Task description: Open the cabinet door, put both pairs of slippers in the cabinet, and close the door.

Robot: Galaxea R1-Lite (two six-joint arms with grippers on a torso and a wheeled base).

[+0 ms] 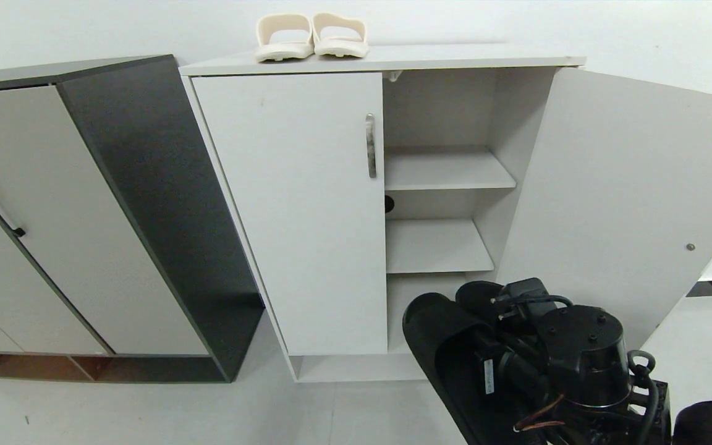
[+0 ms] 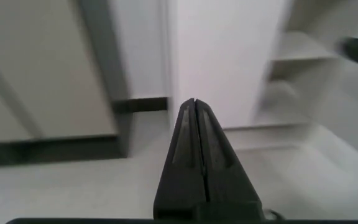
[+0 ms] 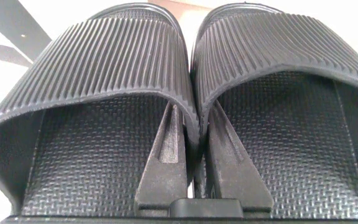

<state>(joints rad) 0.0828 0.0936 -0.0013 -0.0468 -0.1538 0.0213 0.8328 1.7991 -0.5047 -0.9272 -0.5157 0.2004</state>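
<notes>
My right hand [image 3: 193,118] is pinching the black slippers [image 1: 449,334] by their two touching inner strap walls, one finger inside each. The pair hangs low in front of the cabinet [image 1: 486,57], its long axis running toward the bay behind the open right door [image 1: 628,204], so I judge this arm the nearer one. Neither pair is yet on the upper shelf [image 1: 445,170] or the middle shelf [image 1: 433,246]. The cream slippers [image 1: 311,37] sit side by side on the cabinet's top, and my left hand [image 2: 194,106] is pressed together, holding nothing, low before the shut left door [image 1: 294,210].
</notes>
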